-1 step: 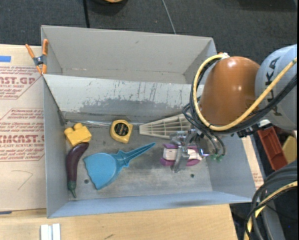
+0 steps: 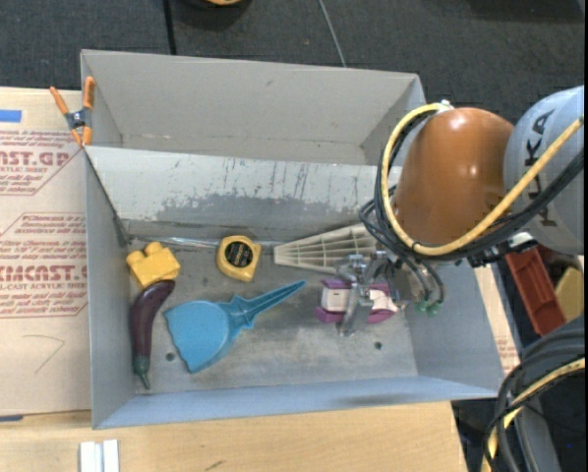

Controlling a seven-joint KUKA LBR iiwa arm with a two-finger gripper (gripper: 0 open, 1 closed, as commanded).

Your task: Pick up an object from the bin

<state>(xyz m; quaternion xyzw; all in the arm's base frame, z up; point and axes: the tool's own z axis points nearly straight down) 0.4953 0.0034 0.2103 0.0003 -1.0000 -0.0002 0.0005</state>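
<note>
Gripper [image 2: 358,303] low over purple thing [image 2: 330,308] at right of bin [image 2: 235,116], thing half hidden, its axis unclear, gripper's opening cannot be told, cream fan [image 2: 319,250] just beside.

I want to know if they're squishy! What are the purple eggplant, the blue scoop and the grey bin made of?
The eggplant looks like a plastic or rubber toy: smooth, even purple with a slight shine. The blue scoop looks like hard plastic: one flat colour, moulded shape. The bin looks like dull grey metal, scuffed on its back wall.
</note>
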